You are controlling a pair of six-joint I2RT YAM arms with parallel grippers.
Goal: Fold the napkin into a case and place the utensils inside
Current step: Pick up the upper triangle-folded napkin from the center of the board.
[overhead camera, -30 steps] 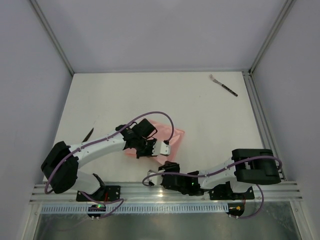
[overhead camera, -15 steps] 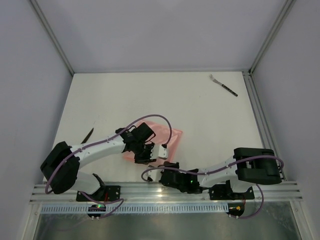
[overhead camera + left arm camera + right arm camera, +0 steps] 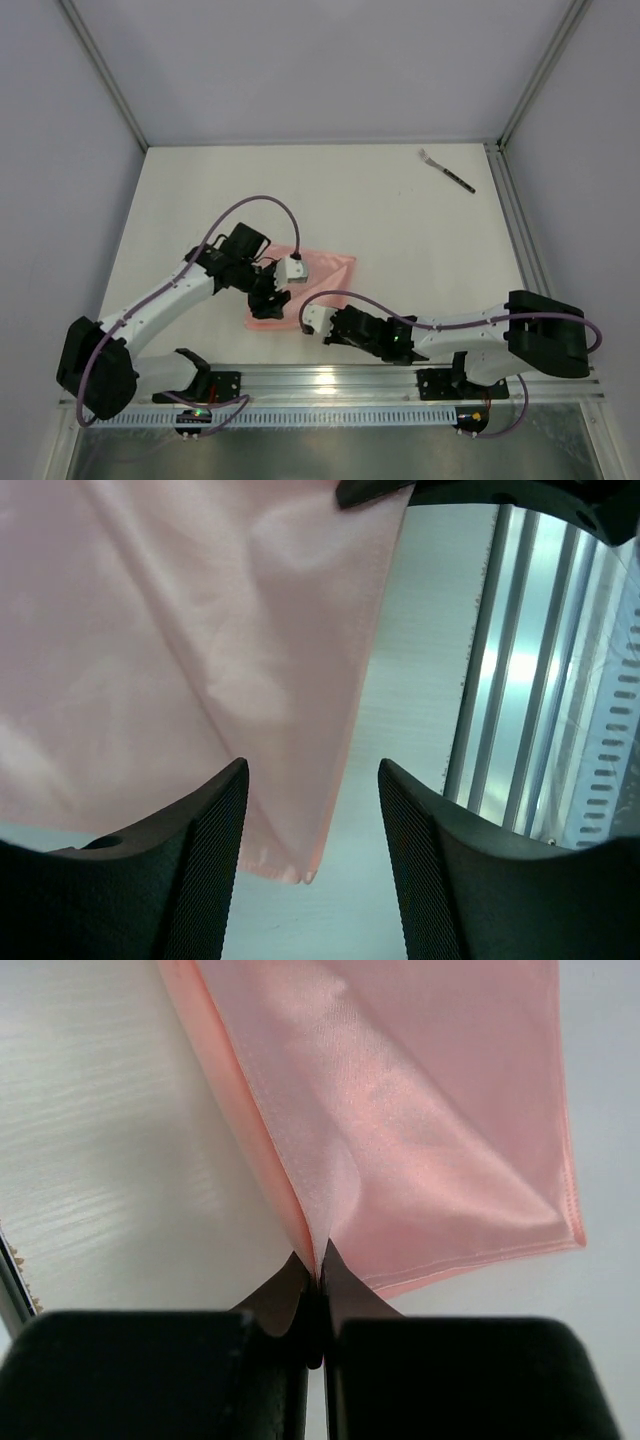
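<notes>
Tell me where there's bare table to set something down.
Bare table runs across the far half, between the napkin and the back wall, left of the fork. Crowded at the near edge, where the left arm and right arm meet the napkin.

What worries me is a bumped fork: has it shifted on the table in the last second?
No. The fork lies just where it was, at the same small gap from the metal rail on the right.

text: none readable | labels: none | brands: none | numbers: none | signs: none
</notes>
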